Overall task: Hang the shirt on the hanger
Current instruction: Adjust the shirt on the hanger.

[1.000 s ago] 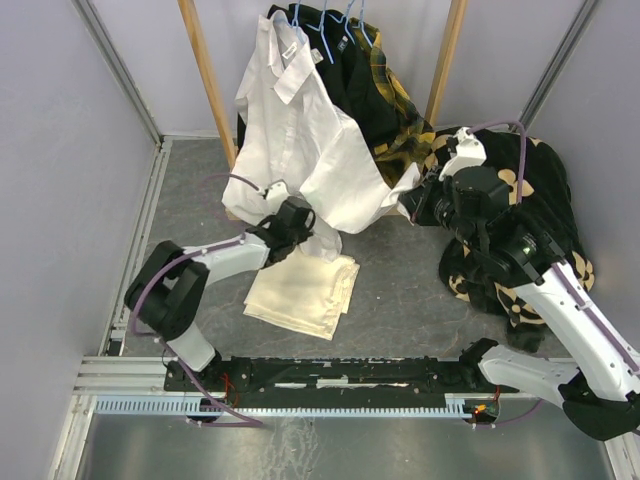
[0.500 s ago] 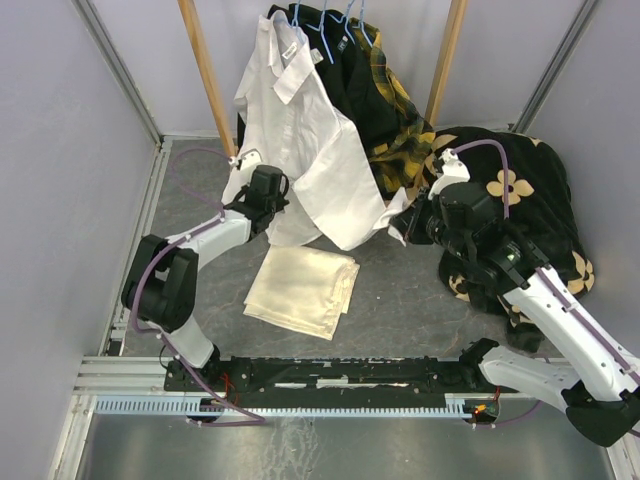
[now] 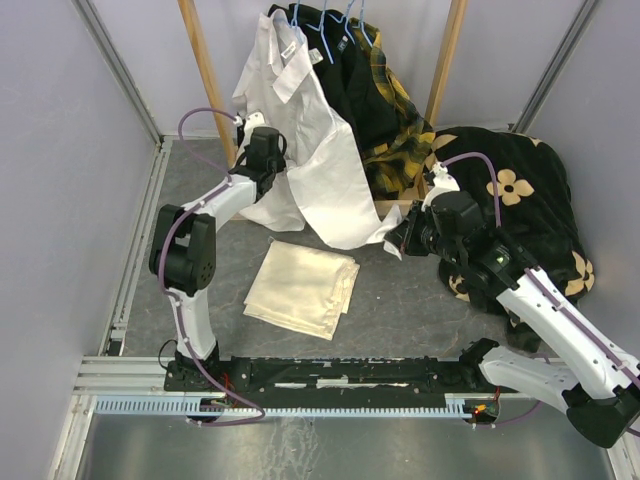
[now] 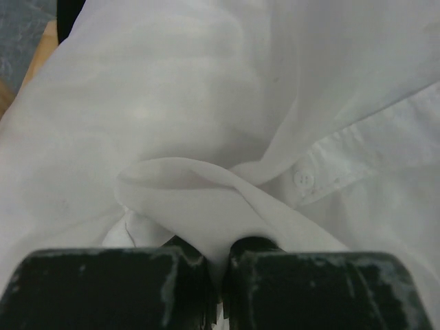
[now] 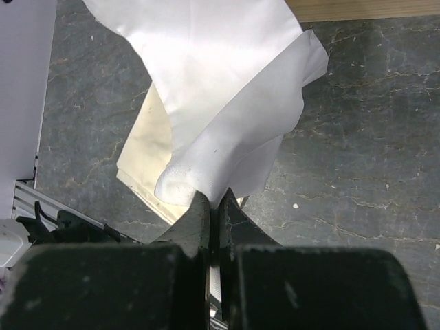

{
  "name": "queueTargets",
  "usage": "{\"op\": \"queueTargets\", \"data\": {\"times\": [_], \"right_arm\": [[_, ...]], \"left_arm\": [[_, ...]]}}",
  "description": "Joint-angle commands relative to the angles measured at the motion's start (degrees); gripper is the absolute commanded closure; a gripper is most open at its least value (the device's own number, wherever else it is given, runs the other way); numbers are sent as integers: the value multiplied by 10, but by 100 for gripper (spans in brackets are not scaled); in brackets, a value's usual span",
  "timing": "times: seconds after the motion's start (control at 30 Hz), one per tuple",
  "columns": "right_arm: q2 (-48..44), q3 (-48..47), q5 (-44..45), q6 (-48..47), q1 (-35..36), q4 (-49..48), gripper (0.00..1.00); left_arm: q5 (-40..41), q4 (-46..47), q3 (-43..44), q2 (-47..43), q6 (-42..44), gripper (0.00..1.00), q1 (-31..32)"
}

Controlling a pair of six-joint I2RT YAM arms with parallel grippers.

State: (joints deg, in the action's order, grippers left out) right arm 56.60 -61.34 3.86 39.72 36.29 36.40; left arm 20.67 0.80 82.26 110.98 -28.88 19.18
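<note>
Grey worktop (image 3: 400,300); left hand (image 3: 262,150), right hand (image 3: 408,232) clamped on white cloth shirt (image 3: 320,150), likely settling it on light-blue wire hanger (image 3: 325,45) above; release next.

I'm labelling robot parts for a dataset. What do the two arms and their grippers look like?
Both the left arm and right arm have white shells, black joints and a thin purple cable looping alongside. The left gripper and right gripper have blocky black fingers, the left pair scuffed with pale marks.
</note>
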Motion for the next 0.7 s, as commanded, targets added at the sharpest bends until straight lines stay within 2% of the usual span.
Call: {"op": "queueTargets", "data": {"times": [0.0,0.17,0.37,0.47,0.53,0.67], "right_arm": [[-11,1,-18,6,-1,-22,100],[-14,4,-19,5,-1,-12,100],[-10,4,-22,4,-2,-11,100],[-9,7,-20,2,-1,-13,100],[-8,12,-19,2,-2,-17,100],[2,16,-33,-16,-1,-24,100]], "left_arm": [[-25,41,83,46,51,97,-7],[-92,30,207,123,83,97,-9],[-225,13,338,193,138,97,-9],[-220,-7,347,200,142,95,-9],[-197,-12,308,183,125,87,-12],[-152,28,157,105,81,54,-16]]}}
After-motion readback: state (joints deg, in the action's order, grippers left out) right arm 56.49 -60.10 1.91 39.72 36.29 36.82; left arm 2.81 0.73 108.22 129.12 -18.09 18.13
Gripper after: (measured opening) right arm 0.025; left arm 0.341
